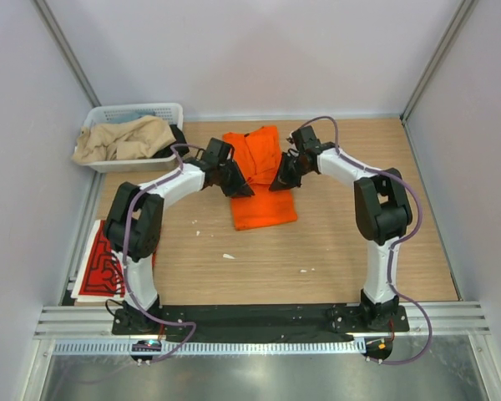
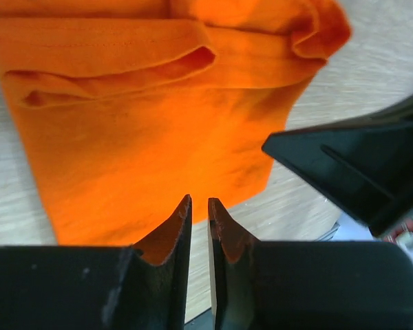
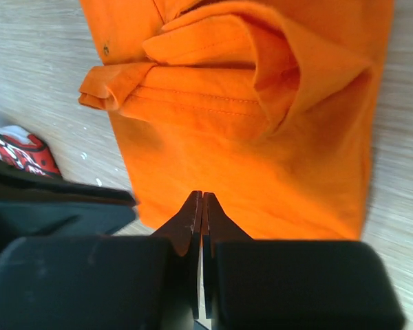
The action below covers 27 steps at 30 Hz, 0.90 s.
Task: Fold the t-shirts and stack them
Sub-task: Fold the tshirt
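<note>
Lying between both pincers: the orange t-shirt is resting partly folded on the table, with a sleeve turned in over its body.
State of left pincer: its fingers are standing a thin slit apart and gripping nothing.
Place of left pincer: it is sitting low at the shirt's left edge; whether it is touching the cloth I cannot tell.
State of right pincer: its fingers are pressing together with no cloth between them.
Place of right pincer: it is sitting at the shirt's right edge, facing the left pincer, near it but apart.
Behind the left pincer: the red t-shirt with a black line pattern is lying flat, well apart, beside that arm's base.
Beyond the left pincer: a white basket is holding a beige cloth.
</note>
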Available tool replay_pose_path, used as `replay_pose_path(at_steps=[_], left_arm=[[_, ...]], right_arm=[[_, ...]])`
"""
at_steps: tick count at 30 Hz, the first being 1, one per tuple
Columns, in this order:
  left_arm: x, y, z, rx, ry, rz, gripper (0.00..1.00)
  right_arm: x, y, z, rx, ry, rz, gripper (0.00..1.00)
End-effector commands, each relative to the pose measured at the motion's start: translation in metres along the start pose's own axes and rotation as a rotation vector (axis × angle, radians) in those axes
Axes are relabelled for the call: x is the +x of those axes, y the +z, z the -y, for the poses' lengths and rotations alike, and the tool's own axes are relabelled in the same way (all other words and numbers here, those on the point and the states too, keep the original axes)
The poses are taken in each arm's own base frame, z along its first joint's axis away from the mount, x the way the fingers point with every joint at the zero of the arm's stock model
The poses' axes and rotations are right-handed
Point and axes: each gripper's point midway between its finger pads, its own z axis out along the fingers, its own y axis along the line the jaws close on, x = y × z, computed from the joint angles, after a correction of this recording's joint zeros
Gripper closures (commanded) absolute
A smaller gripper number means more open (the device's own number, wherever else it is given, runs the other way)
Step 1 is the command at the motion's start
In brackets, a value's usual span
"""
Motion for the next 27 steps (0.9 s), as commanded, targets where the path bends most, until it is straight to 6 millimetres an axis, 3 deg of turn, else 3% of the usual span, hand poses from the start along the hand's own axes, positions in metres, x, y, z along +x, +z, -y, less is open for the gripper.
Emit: replay_pose_path(at_steps=[1, 6, 12, 17, 18, 19, 20, 21, 22, 24, 27], left_arm=[[-0.004, 0.017, 0.009, 0.081, -0.018, -0.023, 0.85], [-0.011, 0.033, 0.009, 0.078, -0.012, -0.022, 0.85], [-0.03, 0.051, 0.003, 0.066, -0.017, -0.009, 0.85], [-0.068, 0.055, -0.001, 0.051, -0.011, 0.058, 0.85], [-0.081, 0.054, -0.005, 0.038, -0.014, 0.084, 0.85], [-0.094, 0.052, 0.003, 0.051, 0.001, 0.109, 0.85], [-0.098, 0.059, -0.007, 0.02, 0.012, 0.097, 0.85], [-0.106, 0.061, -0.012, -0.003, 0.011, 0.104, 0.85], [-0.123, 0.054, 0.004, 0.023, 0.032, 0.133, 0.85], [-0.135, 0.051, 0.003, 0.007, 0.038, 0.137, 0.84], [-0.151, 0.032, 0.026, 0.032, 0.091, 0.182, 0.8]], right_arm=[[-0.013, 0.009, -0.01, -0.053, 0.04, 0.059, 0.99], [-0.018, 0.032, -0.007, -0.058, 0.061, 0.072, 0.99], [-0.036, 0.043, -0.008, -0.047, 0.041, 0.106, 0.99], [-0.073, 0.045, -0.011, 0.001, 0.004, 0.18, 0.98], [-0.089, 0.039, -0.021, -0.009, -0.007, 0.216, 0.98], [-0.096, 0.036, -0.018, 0.004, -0.001, 0.224, 0.98], [-0.101, 0.043, -0.011, 0.024, 0.001, 0.226, 0.96], [-0.117, 0.035, -0.021, 0.014, -0.012, 0.263, 0.96], [-0.121, 0.033, -0.014, 0.037, 0.003, 0.255, 0.96], [-0.131, 0.033, -0.006, 0.061, 0.009, 0.267, 0.93], [-0.149, 0.019, -0.007, 0.045, 0.016, 0.289, 0.91]])
